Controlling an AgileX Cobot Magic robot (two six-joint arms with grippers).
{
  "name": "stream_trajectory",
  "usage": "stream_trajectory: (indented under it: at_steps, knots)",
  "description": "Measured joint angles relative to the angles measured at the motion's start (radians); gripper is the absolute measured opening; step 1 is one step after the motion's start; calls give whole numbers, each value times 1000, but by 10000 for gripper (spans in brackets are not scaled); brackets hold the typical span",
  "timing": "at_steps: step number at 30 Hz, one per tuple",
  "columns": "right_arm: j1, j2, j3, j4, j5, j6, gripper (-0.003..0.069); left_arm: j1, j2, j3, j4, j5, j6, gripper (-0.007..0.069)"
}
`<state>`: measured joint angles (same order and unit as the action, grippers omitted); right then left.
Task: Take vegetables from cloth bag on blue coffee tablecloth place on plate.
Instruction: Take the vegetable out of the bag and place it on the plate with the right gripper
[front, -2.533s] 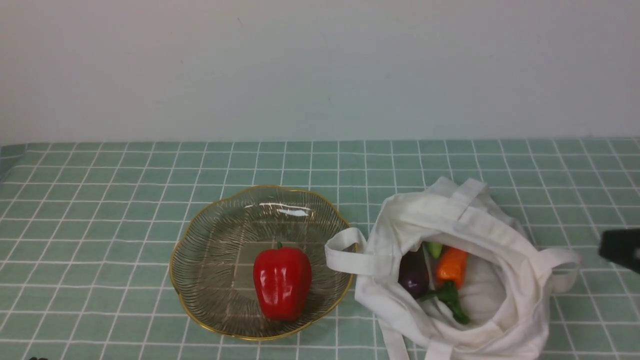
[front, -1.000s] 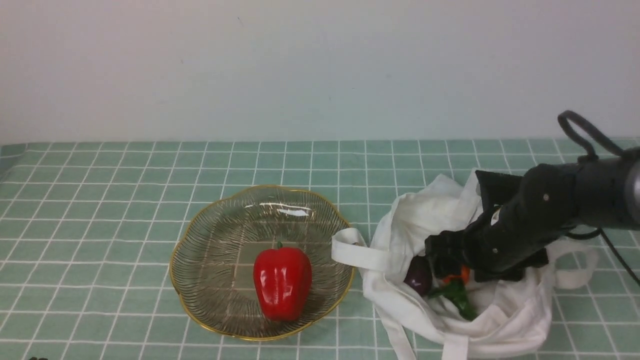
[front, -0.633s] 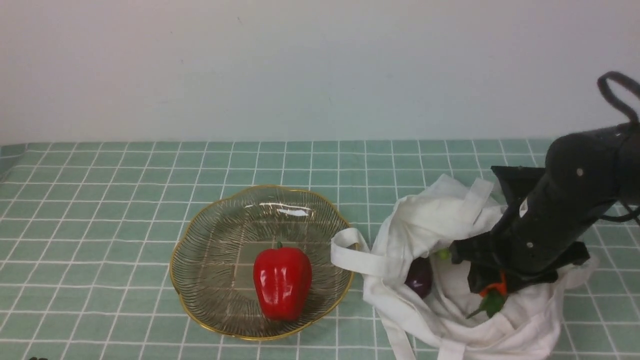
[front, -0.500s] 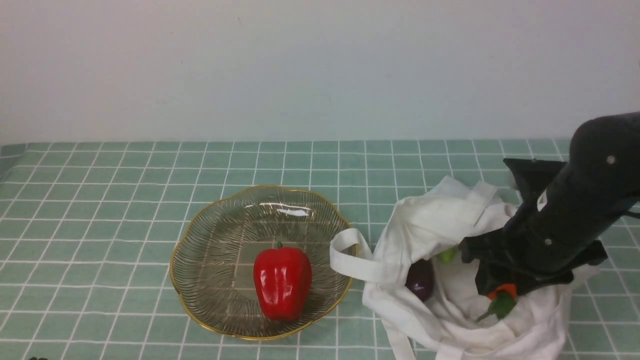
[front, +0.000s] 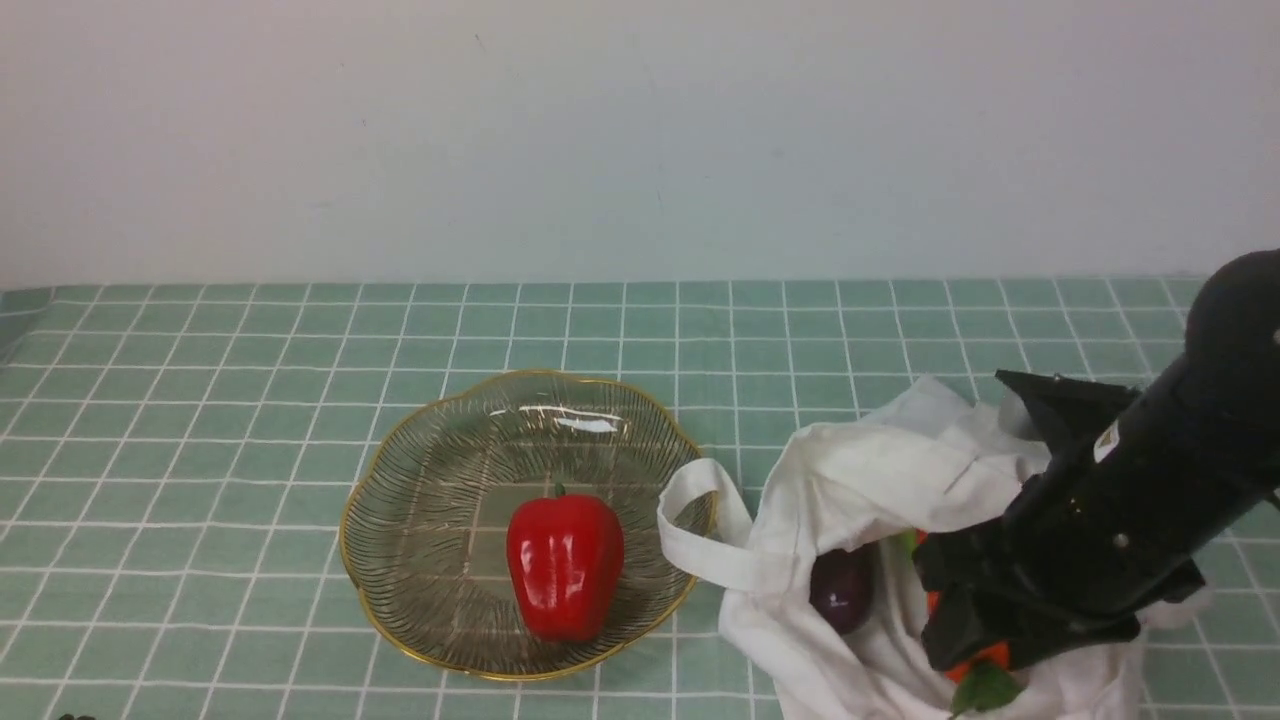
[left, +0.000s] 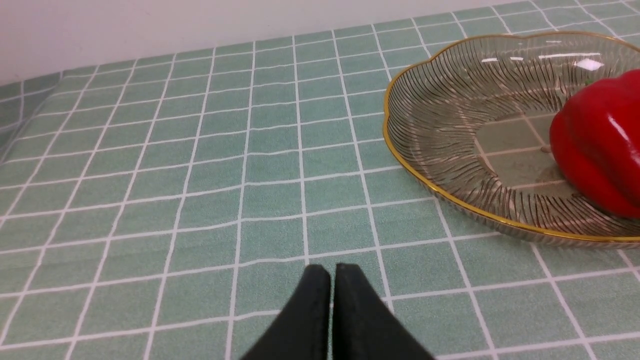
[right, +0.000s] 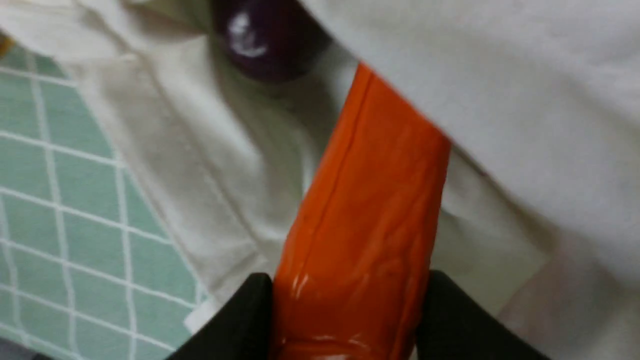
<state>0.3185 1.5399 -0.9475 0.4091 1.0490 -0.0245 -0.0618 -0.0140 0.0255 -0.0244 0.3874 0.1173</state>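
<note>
The white cloth bag (front: 880, 470) lies open on the teal blue coffee tablecloth (front: 200, 450), right of the glass plate (front: 345, 530). My right gripper (front: 975, 650) is inside the bag's mouth, shut on the orange carrot (right: 370, 225); the carrot's orange end and green top (front: 985, 690) show below the fingers. In the right wrist view the gripper (right: 350, 279) clamps the carrot from both sides. A purple eggplant (front: 842, 590) and a light-green piece (front: 905, 540) stay in the bag. My left gripper (left: 331, 270) is shut and empty, low over the cloth, apart from the plate (left: 400, 150).
A red bell pepper (front: 565, 565) lies in the near part of the plate. One bag handle (front: 700, 520) loops against the plate's right rim. A pale wall stands behind the table. The right arm covers the bag's right side.
The right gripper moved left and down into the bag and closed on the carrot, shifting the carrot and the bag. The left gripper, the plate and the pepper stayed still.
</note>
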Motion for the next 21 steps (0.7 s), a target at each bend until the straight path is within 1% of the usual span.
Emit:
stream_trajectory:
  at_steps: [2, 7, 17, 21]
  knots:
    - [0, 0, 0, 102, 3, -76, 335, 0, 0, 0, 0, 0, 0, -8]
    - [0, -20, 0, 172, 9, -123, 335, 0, 0, 0, 0, 0, 0, -8]
    - [-1, -131, -106, 172, 42, -133, 335, 0, 0, 0, 0, 0, 0, -8]
    - [-1, -125, -117, 73, 41, -125, 335, 0, 0, 0, 0, 0, 0, -8]
